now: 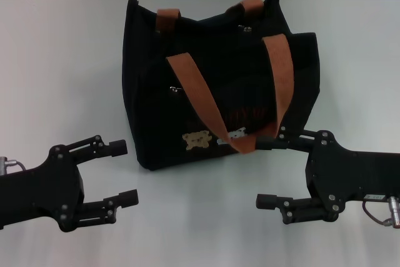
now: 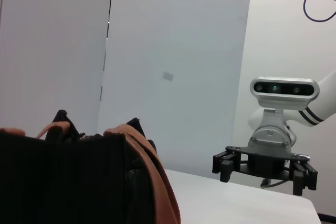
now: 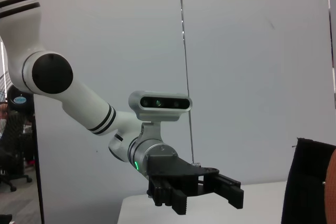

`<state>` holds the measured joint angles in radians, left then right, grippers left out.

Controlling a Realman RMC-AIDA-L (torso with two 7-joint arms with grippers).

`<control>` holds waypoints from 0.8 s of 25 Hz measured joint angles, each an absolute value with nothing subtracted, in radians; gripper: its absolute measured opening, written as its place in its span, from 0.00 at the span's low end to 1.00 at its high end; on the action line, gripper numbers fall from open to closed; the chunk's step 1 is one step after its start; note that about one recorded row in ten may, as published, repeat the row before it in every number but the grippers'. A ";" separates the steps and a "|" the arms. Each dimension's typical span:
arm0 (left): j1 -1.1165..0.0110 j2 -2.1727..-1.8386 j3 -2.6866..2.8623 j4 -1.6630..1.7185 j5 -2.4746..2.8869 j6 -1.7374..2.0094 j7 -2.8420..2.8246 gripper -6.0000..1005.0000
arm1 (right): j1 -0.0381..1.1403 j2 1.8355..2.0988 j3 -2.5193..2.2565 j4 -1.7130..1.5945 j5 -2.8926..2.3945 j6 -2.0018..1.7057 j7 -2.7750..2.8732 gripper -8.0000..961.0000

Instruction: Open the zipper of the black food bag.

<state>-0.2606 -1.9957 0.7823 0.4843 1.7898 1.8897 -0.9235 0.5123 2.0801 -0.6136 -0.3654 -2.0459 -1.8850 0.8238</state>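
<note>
A white table [image 1: 56,60] is spread across the head view, and the black food bag [image 1: 187,92] is stood on it near the middle, toward the far side, its patched face turned toward the robot. Two orange-brown handles [image 1: 194,92] are seen on the bag: the nearer one is draped down over the front face, with its loop lying just beside the bear patches [image 1: 199,140] near the lower edge, while the farther one is laid over the top. The zipper [image 1: 240,26] is run along the top of the bag between the two raised corners; only a small silver pull is made out there, and how far it is drawn cannot be told. A second small silver pull [image 1: 174,89] is seen on the front face, beside the near handle. The left gripper [image 1: 122,173] is held low over the table, in front of the bag and to its left, apart from it; its fingers are spread wide and nothing is held between them. The right gripper [image 1: 269,173] is held in front of the bag's right lower corner, likewise spread wide and empty, its upper finger [image 1: 272,144] lying just beside the handle's loop.
</note>
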 joint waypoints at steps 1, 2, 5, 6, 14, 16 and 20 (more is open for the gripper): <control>-0.261 -1.996 0.782 0.484 1.790 1.890 -0.923 0.80 | 0.512 2.080 -0.614 -0.365 -2.046 -1.885 0.824 0.87; -0.262 -1.996 0.782 0.484 1.790 1.890 -0.924 0.80 | 0.512 2.080 -0.614 -0.365 -2.046 -1.885 0.824 0.87; -0.265 -1.996 0.782 0.483 1.790 1.890 -0.923 0.80 | 0.512 2.080 -0.614 -0.365 -2.046 -1.884 0.824 0.87; -0.265 -1.996 0.782 0.483 1.790 1.890 -0.923 0.80 | 0.512 2.080 -0.614 -0.365 -2.046 -1.884 0.824 0.86; -0.267 -2.000 0.782 0.486 1.790 1.890 -0.924 0.80 | 0.512 2.080 -0.614 -0.365 -2.046 -1.884 0.824 0.87; -0.267 -2.001 0.782 0.487 1.786 1.890 -0.923 0.80 | 0.512 2.080 -0.613 -0.365 -2.046 -1.884 0.824 0.87; -0.274 -2.002 0.782 0.487 1.783 1.890 -0.923 0.80 | 0.514 2.080 -0.609 -0.365 -2.045 -1.883 0.824 0.86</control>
<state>-0.2744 -2.0023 0.7823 0.4867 1.7832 1.8900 -0.9235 0.5138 2.0801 -0.6089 -0.3651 -2.0450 -1.8826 0.8238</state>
